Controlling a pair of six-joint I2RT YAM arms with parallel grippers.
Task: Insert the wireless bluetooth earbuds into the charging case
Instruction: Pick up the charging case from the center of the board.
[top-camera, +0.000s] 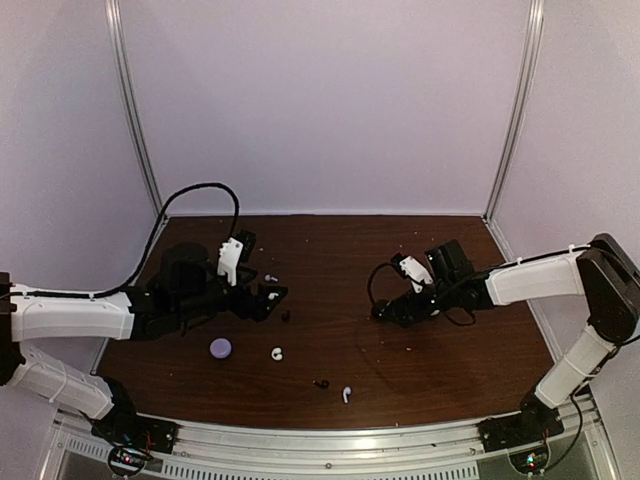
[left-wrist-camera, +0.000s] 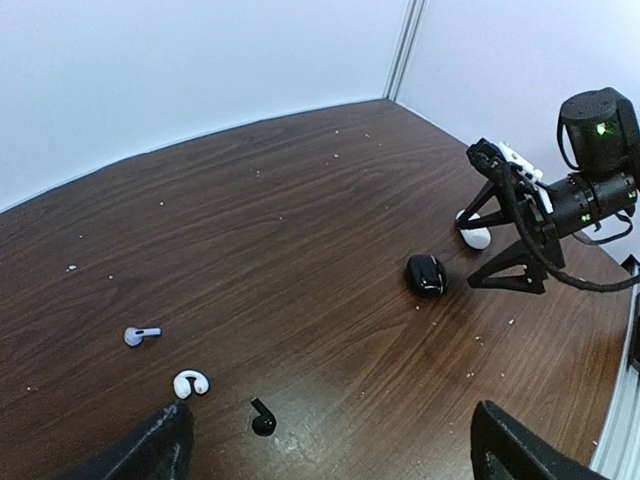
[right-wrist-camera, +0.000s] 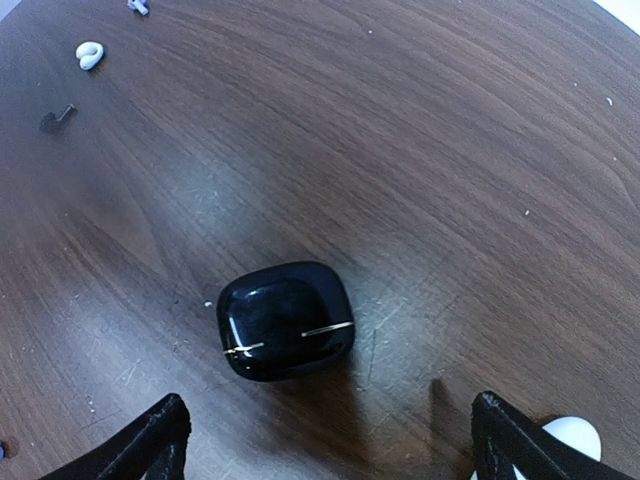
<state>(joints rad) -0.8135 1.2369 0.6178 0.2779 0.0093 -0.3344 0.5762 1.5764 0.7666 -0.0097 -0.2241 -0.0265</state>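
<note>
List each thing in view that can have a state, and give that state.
Left gripper, open, empty.
Right gripper, open, empty.
Black case, closed, on the table, untouched.
White case, half hidden, cannot tell.
Lavender case, lying flat, seems closed.
Curled white bud, loose on the table.
Black bud, loose on the table.
Stemmed bud, loose on the table.
</note>
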